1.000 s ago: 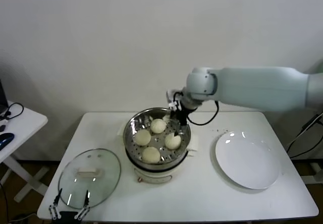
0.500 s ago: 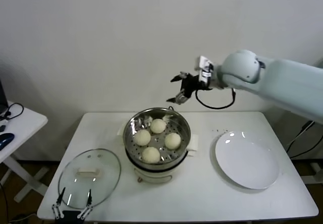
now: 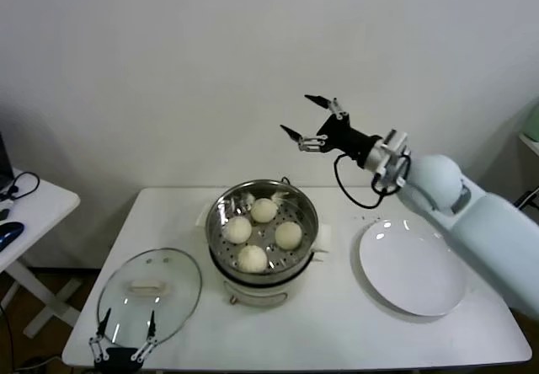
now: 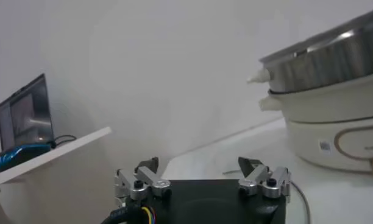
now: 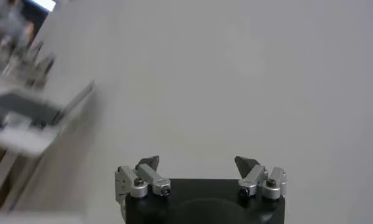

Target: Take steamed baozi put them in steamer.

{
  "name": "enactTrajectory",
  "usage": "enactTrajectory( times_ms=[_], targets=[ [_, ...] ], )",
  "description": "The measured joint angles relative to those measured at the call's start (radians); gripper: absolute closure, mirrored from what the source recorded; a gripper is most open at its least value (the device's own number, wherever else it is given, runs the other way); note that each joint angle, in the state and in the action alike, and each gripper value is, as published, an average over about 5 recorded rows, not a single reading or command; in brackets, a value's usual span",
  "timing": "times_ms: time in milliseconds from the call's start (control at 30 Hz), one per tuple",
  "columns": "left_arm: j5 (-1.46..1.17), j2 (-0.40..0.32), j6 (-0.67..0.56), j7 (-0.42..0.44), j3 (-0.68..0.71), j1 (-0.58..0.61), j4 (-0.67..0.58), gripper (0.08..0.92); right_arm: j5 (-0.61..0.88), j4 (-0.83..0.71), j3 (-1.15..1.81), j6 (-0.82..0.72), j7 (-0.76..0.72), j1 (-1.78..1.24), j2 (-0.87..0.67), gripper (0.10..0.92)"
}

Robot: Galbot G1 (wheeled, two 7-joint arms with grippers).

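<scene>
Four cream-white baozi lie in the steel steamer on its cream cooker base: one at the back, one at the left, one at the right, one at the front. My right gripper is open and empty, raised well above and behind the steamer, facing the wall; in its wrist view mostly wall shows. My left gripper is open and empty, parked at the table's front left edge; its wrist view shows the steamer off to the side.
A round glass lid lies flat on the table left of the steamer. An empty white plate lies to the right. A side table with cables stands at the far left.
My right gripper rose from the steamer's right rim and swung up and back toward the wall, empty. The four baozi stay in the steamer. The left arm has not moved.
</scene>
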Motion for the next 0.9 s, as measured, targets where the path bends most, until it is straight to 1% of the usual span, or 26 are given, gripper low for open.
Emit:
enactTrajectory(
  times_ms=[200, 367, 633, 900],
  targets=[
    [-0.016, -0.009, -0.007, 0.004, 0.006, 0.001, -0.014, 0.177, -0.090, 0.028, 0.347, 0.222, 0.040, -0.399, 0.147, 0.203],
    [-0.019, -0.016, -0.015, 0.004, 0.016, 0.007, -0.019, 0.177, -0.132, 0.026, 0.504, 0.383, 0.068, -0.730, 0.260, 0.203],
    [-0.023, -0.024, -0.020, 0.004, 0.020, 0.009, -0.028, 0.177, -0.157, 0.005, 0.583, 0.573, 0.099, -1.169, 0.379, 0.203],
    [-0.028, -0.029, -0.023, 0.003, 0.023, 0.010, -0.041, 0.177, -0.162, 0.002, 0.595, 0.664, 0.119, -1.374, 0.432, 0.203]
  ],
)
